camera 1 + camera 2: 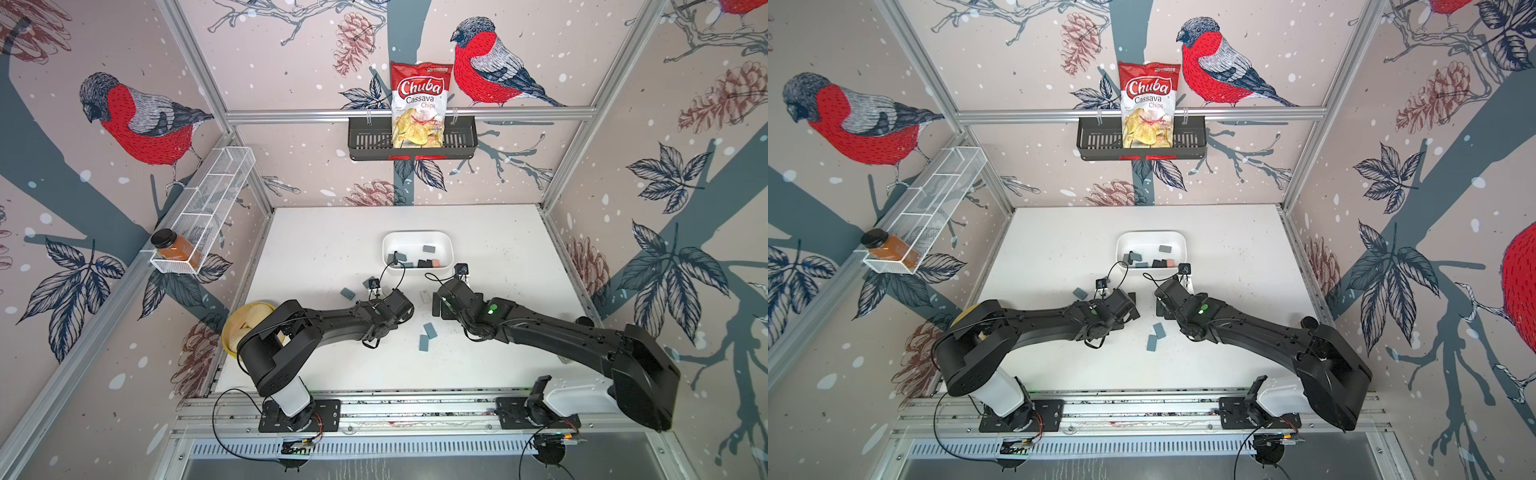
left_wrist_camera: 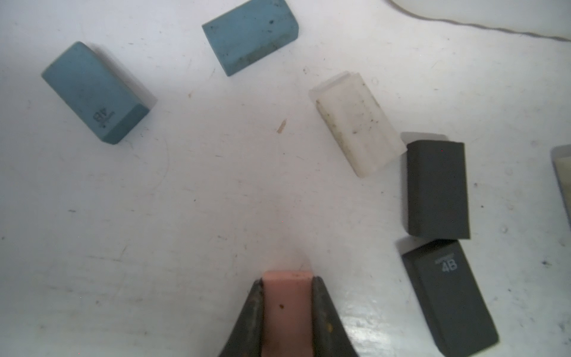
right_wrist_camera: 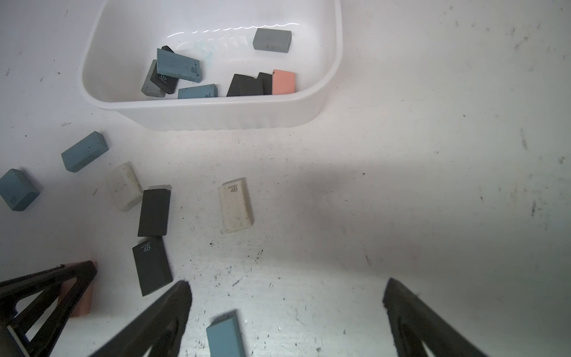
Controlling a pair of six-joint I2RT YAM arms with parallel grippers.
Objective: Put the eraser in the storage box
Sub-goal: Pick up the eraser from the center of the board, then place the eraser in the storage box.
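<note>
Now pinching the pink rectangular rubber eraser (image 2: 287,312) in the left gripper (image 2: 287,279), with right gripper (image 3: 287,293) spread empty; next probably lifting it toward one o'clock, over the shallow white plastic storage box (image 3: 216,114).

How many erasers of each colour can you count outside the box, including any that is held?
Blue erasers: 4
White erasers: 2
Black erasers: 2
Pink eraser, in the left gripper: 1
Total: 9
</note>
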